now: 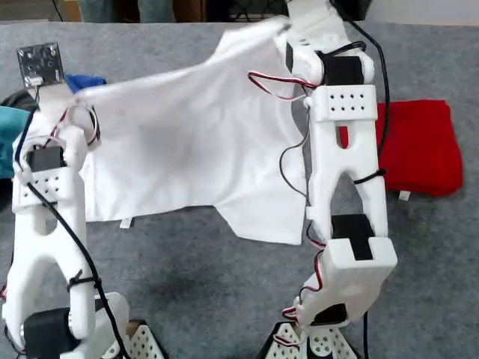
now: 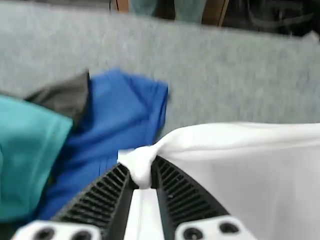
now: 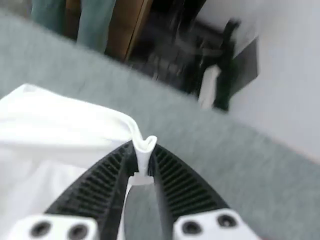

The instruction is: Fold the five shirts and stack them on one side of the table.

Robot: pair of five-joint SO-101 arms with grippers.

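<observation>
White shirt (image 1: 187, 149): spread mid-counter (image 1: 187, 284), far edge lifted
Left pincer (image 2: 142, 172): closed on one bunched far corner
Right pincer (image 3: 144, 150): closed on the other far corner
Red shirt (image 1: 419, 149): folded, beside right arm
Blue shirt (image 2: 120, 120), teal shirt (image 2: 25, 150): heaped beyond left pincer

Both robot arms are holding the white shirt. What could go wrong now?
The left tool and the right tool each pinch just a small bunch of the white shirt. A corner might slip out and spoil the fold. The corner in the left tool is close to the blue shirt, so moving it may drag that shirt along.
</observation>
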